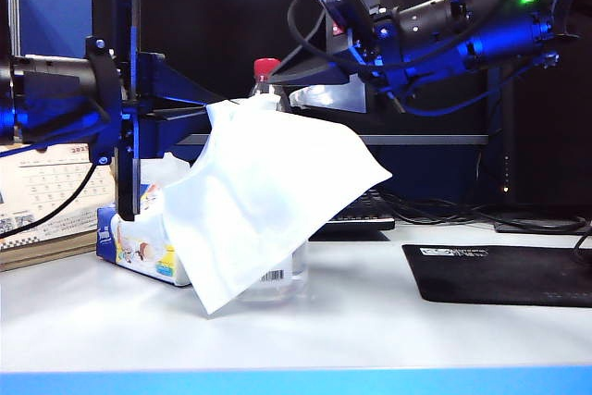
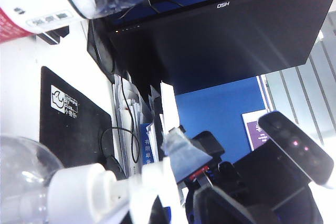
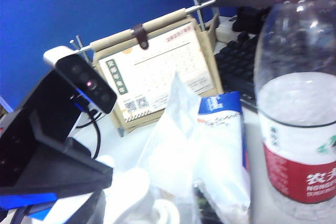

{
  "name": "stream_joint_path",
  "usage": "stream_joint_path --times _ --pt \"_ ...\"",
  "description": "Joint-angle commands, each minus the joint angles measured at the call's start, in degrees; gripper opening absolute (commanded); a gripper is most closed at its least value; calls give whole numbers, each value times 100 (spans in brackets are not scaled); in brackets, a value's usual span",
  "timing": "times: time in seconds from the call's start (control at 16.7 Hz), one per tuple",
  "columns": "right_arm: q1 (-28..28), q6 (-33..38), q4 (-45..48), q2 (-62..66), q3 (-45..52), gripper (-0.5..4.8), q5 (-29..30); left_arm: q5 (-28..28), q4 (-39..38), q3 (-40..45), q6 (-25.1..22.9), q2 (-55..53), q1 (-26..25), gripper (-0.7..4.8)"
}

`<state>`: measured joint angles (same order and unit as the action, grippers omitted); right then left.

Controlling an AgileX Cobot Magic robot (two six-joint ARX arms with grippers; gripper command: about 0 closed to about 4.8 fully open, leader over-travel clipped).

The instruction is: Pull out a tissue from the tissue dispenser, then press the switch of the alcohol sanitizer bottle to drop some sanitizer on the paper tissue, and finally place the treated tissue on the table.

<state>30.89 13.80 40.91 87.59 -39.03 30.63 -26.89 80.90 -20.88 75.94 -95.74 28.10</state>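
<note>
**Tissue held in front of the sanitizer bottle, right gripper half open above**

The landmark is the alcohol sanitizer bottle (image 1: 277, 282), which stands on the table (image 1: 370, 321) toward the left in the exterior view. Only its lower part, with a strip of barcode, shows there; the rest is hidden behind the tissue (image 1: 268, 201).

The left gripper (image 1: 199, 110) reaches in level from the left, beside the bottle's top, and is clamped on the tissue's upper corner. The sheet hangs down from that grip, spread wide and creased, draped in front of the bottle with its lowest corner just above the table. In the left wrist view the bottle's clear shoulder (image 2: 21, 177) and the switch (image 2: 89, 195) lie close to the camera, with a fold of the tissue (image 2: 178, 153) just past the pump head.

The right gripper (image 1: 319, 67) hangs above and slightly right of the bottle, its jaws about half open with nothing between them.

The tissue dispenser (image 1: 139, 242) sits on the table just left of the bottle, white tissue poking from its top; the right wrist view shows it too (image 3: 220, 145). A taller red-capped bottle (image 1: 265, 71) stands just behind the sanitizer bottle. A desk calendar (image 1: 46, 191) stands left of the dispenser, and a black mouse pad (image 1: 499, 273) lies well to the right of the bottle. A keyboard (image 1: 361, 215) sits behind.
</note>
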Motion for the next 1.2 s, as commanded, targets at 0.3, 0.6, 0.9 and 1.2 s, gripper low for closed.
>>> stream_joint_path --times 0.3,0.6,0.9,1.2 --pt "76 -31 251 2 -55 136 -24 -125 101 -28 -4 20 4 -6" --pt "146 -33 210 17 -319 -1 -39 -138 107 -28 -4 20 2 -6" --pt "157 -31 -175 173 -481 -1 168 -140 105 -33 -4 20 4 -6" --pt "509 -44 -177 175 -481 -1 177 -142 103 -39 -4 20 2 -6"
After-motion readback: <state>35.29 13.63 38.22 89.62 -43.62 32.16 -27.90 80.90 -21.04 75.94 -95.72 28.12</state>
